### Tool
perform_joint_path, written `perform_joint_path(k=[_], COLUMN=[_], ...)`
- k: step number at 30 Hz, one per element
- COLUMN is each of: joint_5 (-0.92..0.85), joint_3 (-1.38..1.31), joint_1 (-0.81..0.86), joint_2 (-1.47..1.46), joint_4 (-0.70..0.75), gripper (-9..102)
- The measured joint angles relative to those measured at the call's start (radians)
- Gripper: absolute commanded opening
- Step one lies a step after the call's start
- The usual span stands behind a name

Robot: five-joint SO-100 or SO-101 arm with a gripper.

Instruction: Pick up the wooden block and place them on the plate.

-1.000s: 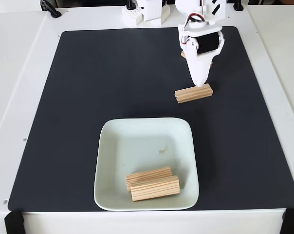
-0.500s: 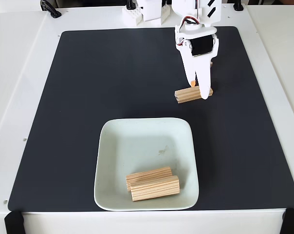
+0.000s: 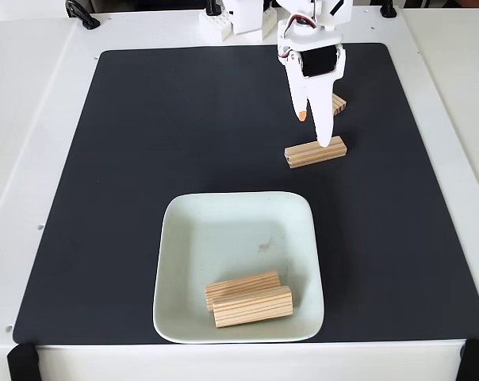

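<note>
White tabletop [image 3: 33, 119] surrounds a large black mat [image 3: 184, 135] that covers most of the frame. Low and just left of centre sits the pale square plate [image 3: 184, 238], with two wooden blocks lying side by side in its lower part: one [image 3: 241, 286] behind, the other [image 3: 253, 307] in front, their long sides touching. A third block [image 3: 316, 152] lies flat on the mat in the upper right, well apart from the plate's upper rim. A fourth block [image 3: 339, 104] peeks out behind the white arm near the top, mostly hidden by it. The gripper [image 3: 314, 130] hangs from the arm at the top centre, its fingers spread apart and pinching nothing; the longer white finger [image 3: 324, 127] reaches down to the top edge of the third block, while the shorter orange-tipped finger [image 3: 302, 116] ends above the mat, left of it. White base parts [image 3: 231, 24] stand at the top edge.
</note>
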Motion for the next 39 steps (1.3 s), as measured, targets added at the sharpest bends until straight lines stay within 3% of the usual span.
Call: perform_joint_path(k=[9,17,39], joint_5=[0.04,0.043,0.044], joint_3=[-0.095,-0.196,-0.373], joint_1=[0.011,0.011,0.011], joint_2=[-0.077,-0.146,-0.328], joint_4=[0.009,0.1,0.11], gripper=[34,34,34])
